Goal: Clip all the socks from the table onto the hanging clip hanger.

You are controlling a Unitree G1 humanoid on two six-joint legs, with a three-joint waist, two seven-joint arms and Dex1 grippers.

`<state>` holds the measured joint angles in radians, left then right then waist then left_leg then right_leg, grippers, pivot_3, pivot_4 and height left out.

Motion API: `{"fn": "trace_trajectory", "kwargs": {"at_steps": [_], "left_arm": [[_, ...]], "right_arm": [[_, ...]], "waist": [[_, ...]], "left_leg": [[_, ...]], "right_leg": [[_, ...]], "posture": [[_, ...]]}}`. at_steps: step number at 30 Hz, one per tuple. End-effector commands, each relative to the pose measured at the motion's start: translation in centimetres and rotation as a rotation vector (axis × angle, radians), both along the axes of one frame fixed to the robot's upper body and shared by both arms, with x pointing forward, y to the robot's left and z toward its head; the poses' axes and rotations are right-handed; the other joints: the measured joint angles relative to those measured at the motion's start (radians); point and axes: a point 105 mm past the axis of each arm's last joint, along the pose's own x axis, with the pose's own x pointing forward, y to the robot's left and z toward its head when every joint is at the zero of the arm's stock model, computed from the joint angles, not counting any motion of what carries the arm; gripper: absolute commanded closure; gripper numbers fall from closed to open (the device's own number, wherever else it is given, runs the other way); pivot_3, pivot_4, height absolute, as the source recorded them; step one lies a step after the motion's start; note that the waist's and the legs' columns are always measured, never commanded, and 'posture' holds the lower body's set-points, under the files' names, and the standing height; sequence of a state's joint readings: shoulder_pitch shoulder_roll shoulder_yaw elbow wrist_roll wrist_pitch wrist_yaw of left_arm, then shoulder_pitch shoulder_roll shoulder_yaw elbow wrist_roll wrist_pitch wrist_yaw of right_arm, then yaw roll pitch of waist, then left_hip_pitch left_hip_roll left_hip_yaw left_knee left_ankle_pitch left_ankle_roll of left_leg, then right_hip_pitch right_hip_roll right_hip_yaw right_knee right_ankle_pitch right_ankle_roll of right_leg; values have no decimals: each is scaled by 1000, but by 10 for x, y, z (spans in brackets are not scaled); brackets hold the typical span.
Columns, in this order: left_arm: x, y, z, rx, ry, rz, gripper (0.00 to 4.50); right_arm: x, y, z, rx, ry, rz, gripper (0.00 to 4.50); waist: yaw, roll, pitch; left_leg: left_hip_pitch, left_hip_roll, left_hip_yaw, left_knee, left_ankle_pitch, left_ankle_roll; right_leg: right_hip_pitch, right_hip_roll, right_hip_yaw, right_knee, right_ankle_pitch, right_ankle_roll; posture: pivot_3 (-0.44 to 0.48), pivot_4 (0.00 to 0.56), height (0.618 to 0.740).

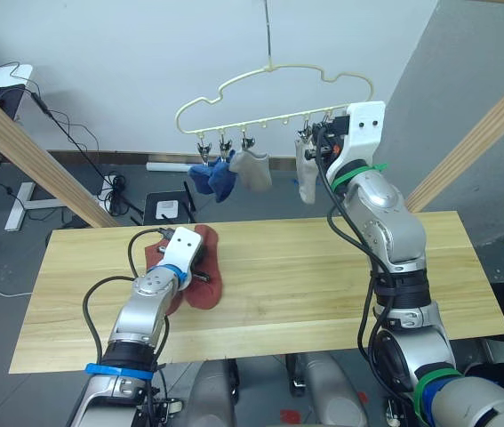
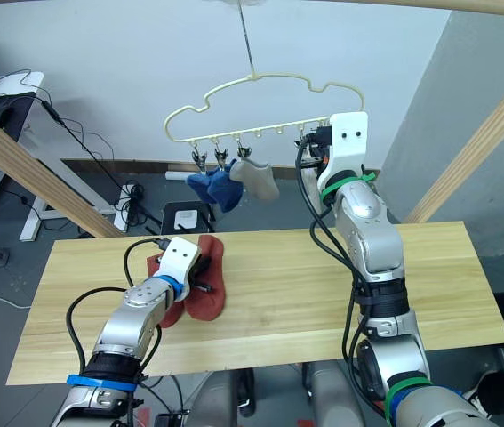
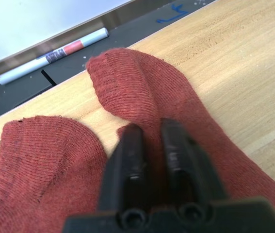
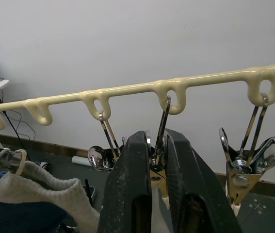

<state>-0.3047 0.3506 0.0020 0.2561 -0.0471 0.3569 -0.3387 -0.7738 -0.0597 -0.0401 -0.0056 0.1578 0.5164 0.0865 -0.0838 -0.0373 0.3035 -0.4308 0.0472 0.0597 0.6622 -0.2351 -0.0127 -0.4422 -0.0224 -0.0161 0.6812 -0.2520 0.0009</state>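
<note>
Two rust-red socks left on the table, four clipped overhead

Two rust-red knit ankle socks [image 1: 205, 271] are seen on the light wooden plank table [image 1: 323, 285]. One is pinched by the left gripper [image 3: 153, 141], its fingers nearly together on the fabric. Two blue socks [image 1: 213, 176] and two light grey socks [image 1: 252, 169] are hung from the pale cream wire clip hanger [image 1: 274, 89]. A metal clip [image 4: 157, 165] appears squeezed by the right gripper [image 4: 155, 145].

No readable text, labels or numbers anywhere.
</note>
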Motion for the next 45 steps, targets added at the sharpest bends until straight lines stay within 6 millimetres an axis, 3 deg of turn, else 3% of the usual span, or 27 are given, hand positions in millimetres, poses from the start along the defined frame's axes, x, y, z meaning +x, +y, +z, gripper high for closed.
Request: {"fn": "trace_trajectory", "kwargs": {"at_steps": [1, 4, 7, 10, 17, 25, 45], "left_arm": [[-5, -6, -3, 39, -25, -71, 4500], [-4, -37, 26, 4, -170, -235, 4500], [-20, -94, 68, -55, -346, -552, 4500], [-34, -131, 93, -56, -452, -744, 4500], [-25, -175, 119, -75, -575, -819, 4500], [13, -190, 132, -86, -634, -685, 4500], [33, -188, 143, -104, -657, -639, 4500]], "right_arm": [[-8, -1, 17, 16, -70, 4, 4408], [-9, -3, 19, 18, -75, -2, 4408], [-10, -4, 22, 24, -81, -6, 4408], [-11, -4, 25, 30, -85, -4, 4408], [-12, -3, 28, 36, -86, -1, 4408], [-14, -2, 30, 38, -84, 7, 4408], [-16, -3, 25, 24, -53, 28, 4408]], "waist": [[0, 0, 0], [0, 0, 0], [4, 0, 0], [3, 0, 0], [-6, 0, 0], [-5, 0, 0], [-5, 0, 0]], "left_leg": [[0, 0, 0, 0, 0, 0], [0, 0, 0, 0, 0, 0], [-1, 0, 0, 0, 0, 0], [-1, -1, 1, 0, 0, 0], [-1, 0, 0, 0, 0, 0], [-1, 0, 0, 0, 0, 1], [-1, 0, 0, 0, 0, 1]], "right_leg": [[0, 0, 0, 0, 0, 0], [0, 0, 0, 0, 0, 0], [0, 0, 0, -1, 0, 0], [0, -1, 0, -1, 0, 0], [0, 1, 0, -1, 0, 0], [0, 1, 0, -1, 0, 0], [0, 1, 0, -2, 0, 0]], "posture": [[-166, 296, 740], [-166, 296, 740], [-166, 296, 740], [-166, 296, 740], [-188, 296, 740], [-205, 295, 740], [-214, 297, 740]]}}
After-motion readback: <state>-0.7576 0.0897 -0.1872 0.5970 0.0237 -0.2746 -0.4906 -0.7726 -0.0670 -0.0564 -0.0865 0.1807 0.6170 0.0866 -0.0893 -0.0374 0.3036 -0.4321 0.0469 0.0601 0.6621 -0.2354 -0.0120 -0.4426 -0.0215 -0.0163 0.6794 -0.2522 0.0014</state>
